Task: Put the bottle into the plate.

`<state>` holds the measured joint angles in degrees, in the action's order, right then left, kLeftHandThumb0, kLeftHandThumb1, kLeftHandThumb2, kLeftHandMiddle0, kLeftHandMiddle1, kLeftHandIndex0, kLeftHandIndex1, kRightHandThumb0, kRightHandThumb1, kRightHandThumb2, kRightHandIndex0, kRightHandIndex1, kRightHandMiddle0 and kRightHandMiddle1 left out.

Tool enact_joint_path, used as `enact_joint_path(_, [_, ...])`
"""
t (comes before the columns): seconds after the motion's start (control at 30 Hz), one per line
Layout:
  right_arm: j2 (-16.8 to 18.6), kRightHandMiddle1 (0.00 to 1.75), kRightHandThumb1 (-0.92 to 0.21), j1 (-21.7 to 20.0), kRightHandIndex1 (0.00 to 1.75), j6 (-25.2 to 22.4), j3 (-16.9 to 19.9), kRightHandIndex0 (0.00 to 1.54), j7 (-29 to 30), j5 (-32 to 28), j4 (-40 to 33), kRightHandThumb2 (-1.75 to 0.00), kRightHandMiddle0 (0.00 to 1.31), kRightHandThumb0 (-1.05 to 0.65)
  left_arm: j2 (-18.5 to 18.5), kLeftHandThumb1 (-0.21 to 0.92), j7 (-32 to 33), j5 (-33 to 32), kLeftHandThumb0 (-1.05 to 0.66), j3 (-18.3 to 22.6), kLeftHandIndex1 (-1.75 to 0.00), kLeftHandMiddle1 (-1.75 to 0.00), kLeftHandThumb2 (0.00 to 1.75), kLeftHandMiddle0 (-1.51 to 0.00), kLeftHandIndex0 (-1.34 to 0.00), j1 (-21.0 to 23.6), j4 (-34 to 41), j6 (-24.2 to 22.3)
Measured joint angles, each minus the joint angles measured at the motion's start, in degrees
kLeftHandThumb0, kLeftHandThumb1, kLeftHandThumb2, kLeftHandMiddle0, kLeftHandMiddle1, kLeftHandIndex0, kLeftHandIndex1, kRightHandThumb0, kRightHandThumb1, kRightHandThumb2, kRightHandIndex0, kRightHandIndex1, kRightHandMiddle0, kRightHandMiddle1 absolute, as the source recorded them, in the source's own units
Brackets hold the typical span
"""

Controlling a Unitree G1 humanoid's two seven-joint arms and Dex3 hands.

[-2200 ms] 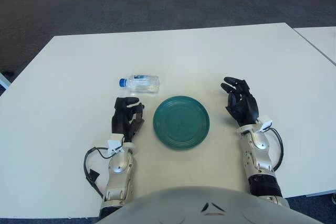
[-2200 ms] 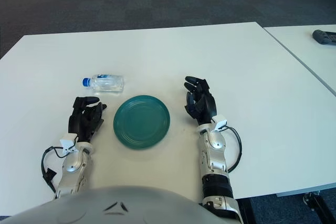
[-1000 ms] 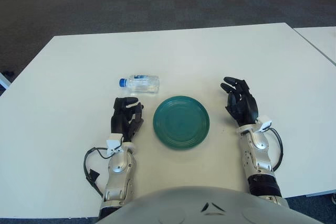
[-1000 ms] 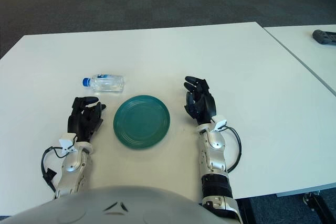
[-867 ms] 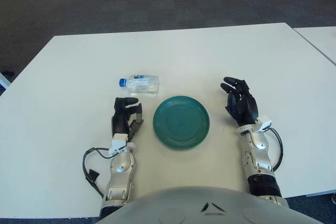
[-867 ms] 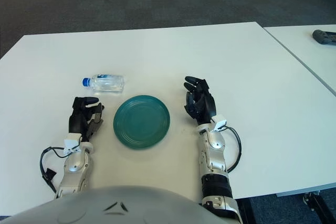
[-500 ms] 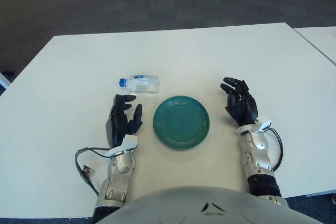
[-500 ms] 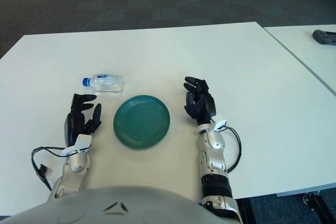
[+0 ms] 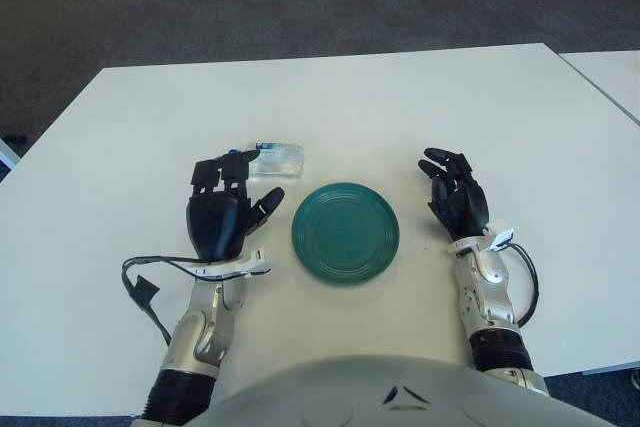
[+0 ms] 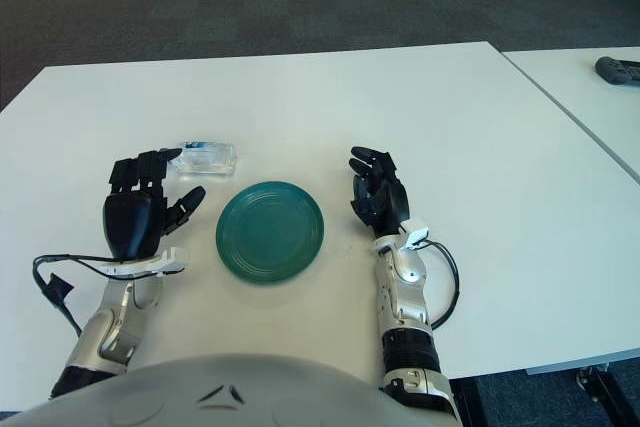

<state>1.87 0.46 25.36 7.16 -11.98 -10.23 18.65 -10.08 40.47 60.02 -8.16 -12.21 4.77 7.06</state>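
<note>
The reach is under way: the left hand (image 9: 225, 219), fingers spread and holding nothing, is raised at centre left just short of the bottle (image 9: 272, 158), which lies on its side on the counter (image 9: 420, 97) up-left of the green plate (image 9: 345, 232). Next it must close around the bottle's body and carry it right onto the plate, while the right hand (image 9: 457, 200) shows open at the plate's right. Only the right eye view shows a dark object (image 10: 617, 69) at the upper right edge.

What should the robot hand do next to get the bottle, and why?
Probably reach the left robot hand a little further forward and close its open fingers round the bottle. The bottle lies on its side just beyond the fingertips, not yet grasped, and the green plate holds nothing.
</note>
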Motion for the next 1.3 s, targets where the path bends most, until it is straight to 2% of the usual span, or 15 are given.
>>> enact_joint_path(0.07, [0.00,1.05,-0.92,-0.14,0.88,0.07,0.01,0.57,-0.04,-0.01,0.21,-0.46,0.20,-0.60,-0.51,0.92,-0.62,0.69,-1.04,-0.48,-0.73,-0.13,0.53,-0.26,0.00,0.32,0.72,-0.70])
enact_joint_path(0.13, [0.01,1.06,-0.92,-0.38,0.88,0.15,0.03,0.57,-0.07,-0.02,0.48,-0.46,0.20,-0.61,-1.13,0.92,-2.42,1.65,-1.05,-1.32,-0.50,-0.06,0.63,-0.16,0.00,0.46,2.17,-1.99])
enact_joint_path(0.23, [0.01,1.06,-0.92,-0.77,0.88,0.27,0.06,0.57,-0.08,-0.02,0.92,-0.47,0.21,-0.61,-1.58,0.92,-5.84,3.25,-1.05,-2.35,-0.28,-0.02,0.75,-0.07,0.00,0.59,4.34,-3.96])
enact_joint_path(0.33, [0.01,1.06,-0.92,-1.30,0.89,0.52,0.10,0.58,-0.09,-0.03,1.50,-0.48,0.21,-0.61,-2.24,0.92,-9.82,4.58,-1.05,-3.45,-0.10,-0.01,0.86,-0.02,0.00,0.89,6.00,-5.78])
enact_joint_path(0.4, [0.00,1.06,-0.92,-1.59,0.89,0.77,0.14,0.58,-0.09,-0.02,1.88,-0.48,0.21,-0.62,-2.78,0.92,-12.33,5.47,-1.05,-4.02,-0.05,0.00,0.91,-0.01,0.00,1.20,6.69,-6.70])
enact_joint_path(0.53, [-0.03,1.05,-0.92,-2.00,0.89,1.19,0.16,0.58,-0.09,-0.01,2.46,-0.49,0.21,-0.63,-4.45,0.92,-16.58,6.05,-1.05,-4.60,-0.01,0.00,0.98,0.00,0.00,3.00,6.41,-7.81])
enact_joint_path(0.73, [0.04,1.05,-0.92,-2.58,0.90,2.00,0.11,0.58,-0.17,0.00,3.28,-0.49,0.21,-0.64,-8.50,0.92,-22.17,6.69,-1.05,-4.72,0.00,0.00,1.05,0.00,0.00,9.00,3.29,-8.75])
enact_joint_path(0.93, [0.35,1.05,-0.92,-2.80,0.91,3.10,0.03,0.57,-0.14,0.10,3.48,-0.49,0.21,-0.66,-12.48,0.92,-25.50,5.45,-1.05,-4.87,0.00,0.00,1.09,0.00,0.00,13.74,-1.08,-7.55])
enact_joint_path(1.3, [0.38,1.05,-0.92,-2.68,0.92,4.33,-0.21,0.57,-0.39,0.24,3.55,-0.49,0.22,-0.70,-13.40,0.92,-27.28,0.86,-1.05,-6.60,0.00,0.00,0.98,0.00,0.00,18.04,-10.94,-6.74])
